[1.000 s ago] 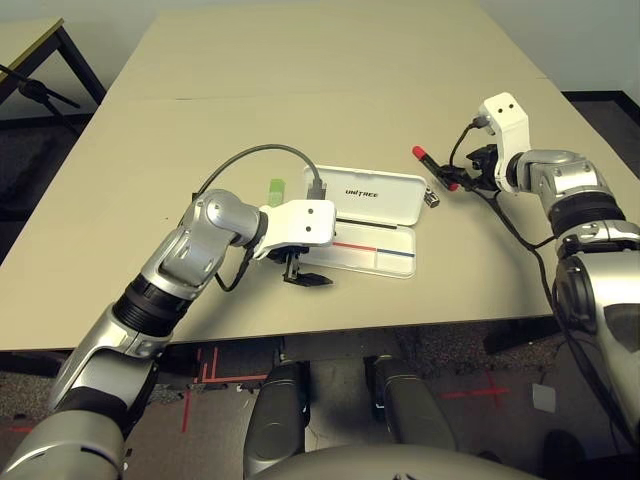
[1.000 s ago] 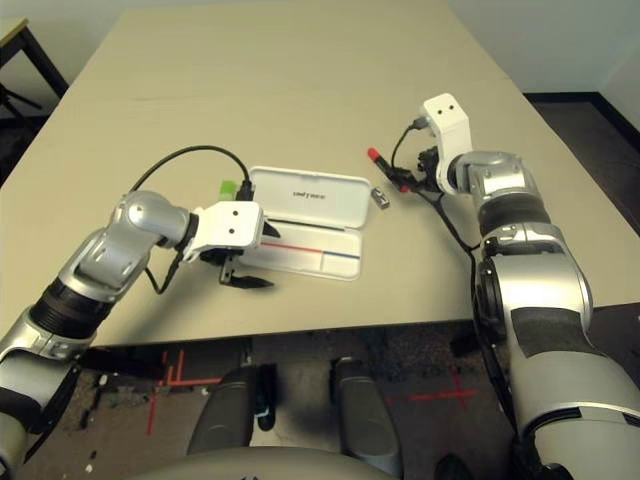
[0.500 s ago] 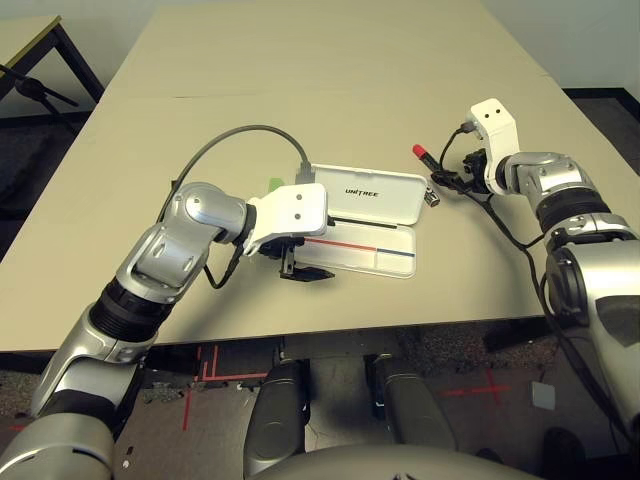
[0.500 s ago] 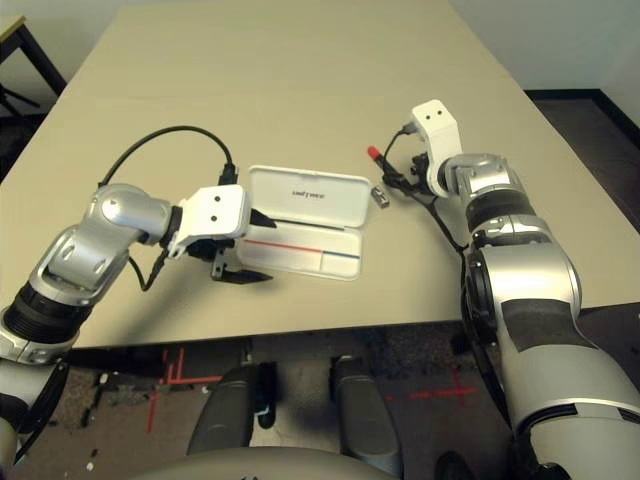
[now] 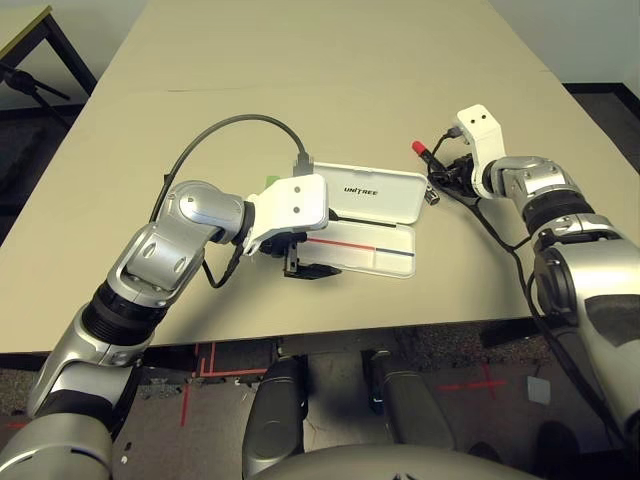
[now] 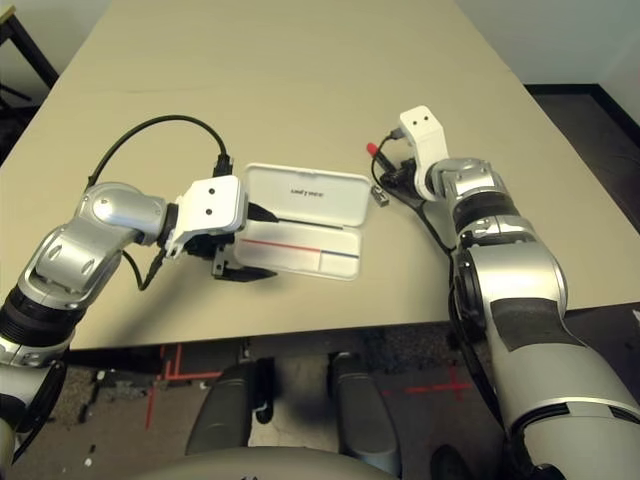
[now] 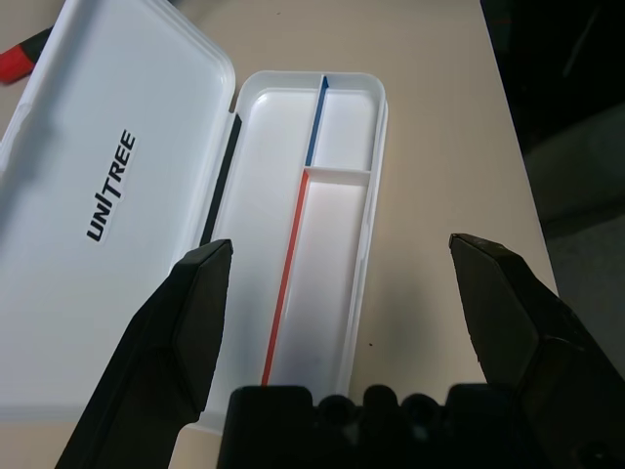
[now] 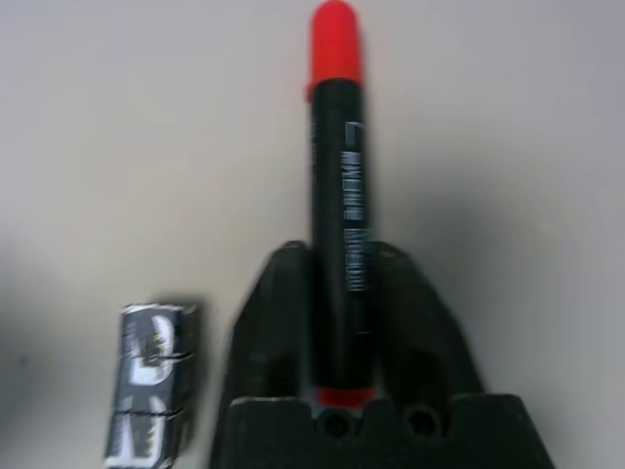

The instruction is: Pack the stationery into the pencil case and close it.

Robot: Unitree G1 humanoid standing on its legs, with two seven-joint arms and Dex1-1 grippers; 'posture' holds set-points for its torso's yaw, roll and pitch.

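Marker [image 8: 341,195] lies on the counter [image 5: 300,60] right of the open case [image 5: 365,218], right jaws clamped along its barrel; left jaws apart over the tray. Lift straight, clear the clip [image 8: 151,381], lower it lengthwise into the long compartment

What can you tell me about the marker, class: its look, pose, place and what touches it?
The marker is a short stick with a black printed barrel, a red cap and a red rear end. It lies on the tan table, beyond the right corner of the open pencil case. The right gripper is shut on its barrel; a small silver-and-black piece lies beside it.
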